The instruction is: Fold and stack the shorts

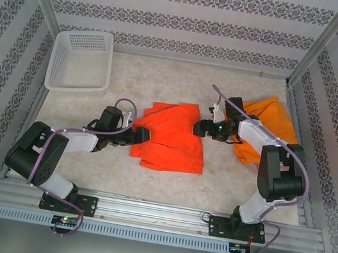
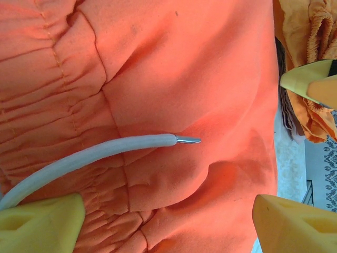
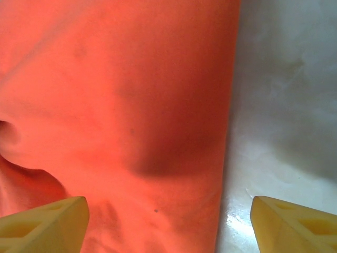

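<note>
Orange shorts (image 1: 170, 136) on tabletop (image 3: 284, 105). Left fingers (image 2: 42, 226) apart astride waistband (image 2: 42, 105) (drawstring (image 2: 105, 153) between them); right fingers (image 3: 42, 226) apart astride edge (image 3: 227, 132), presumably for folding.

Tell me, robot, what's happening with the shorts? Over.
Left pincer open at left edge of middle orange shorts. Right pincer open at their right edge. No grip yet. Lighter orange pair lies partly beneath right arm, nothing blocking.

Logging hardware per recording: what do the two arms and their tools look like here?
Both the left arm and right arm have white link shells, black joint housings and a lilac cable looped alongside. The left tool and right tool are black, with pale yellow wedge-shaped fingers.
</note>
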